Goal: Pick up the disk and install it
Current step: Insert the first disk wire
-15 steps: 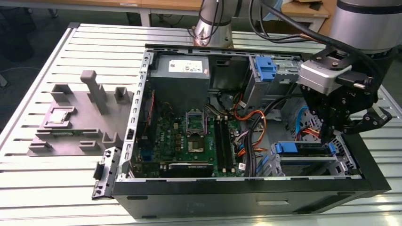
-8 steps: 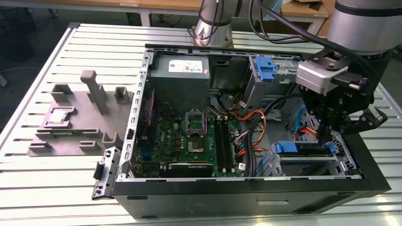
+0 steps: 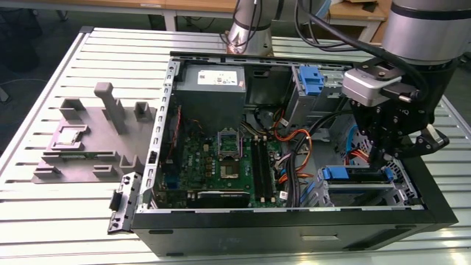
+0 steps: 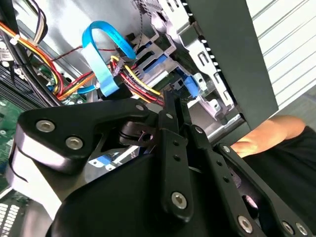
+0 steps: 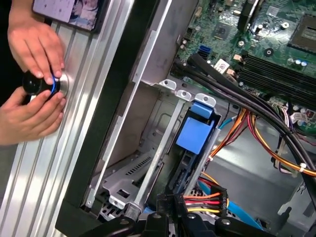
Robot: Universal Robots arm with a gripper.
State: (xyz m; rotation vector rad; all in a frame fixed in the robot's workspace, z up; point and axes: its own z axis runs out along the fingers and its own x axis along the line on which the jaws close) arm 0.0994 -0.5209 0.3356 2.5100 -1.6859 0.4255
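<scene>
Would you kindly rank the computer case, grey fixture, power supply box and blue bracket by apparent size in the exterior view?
Largest to smallest:
1. computer case
2. grey fixture
3. power supply box
4. blue bracket
No two look close enough to tie.

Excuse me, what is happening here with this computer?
The arm's gripper hangs inside an open computer case, close above the disk in its blue carrier, which sits in the drive bay at the exterior view's right. Beside the case, a person's hands hold a black knob on the table.
</scene>
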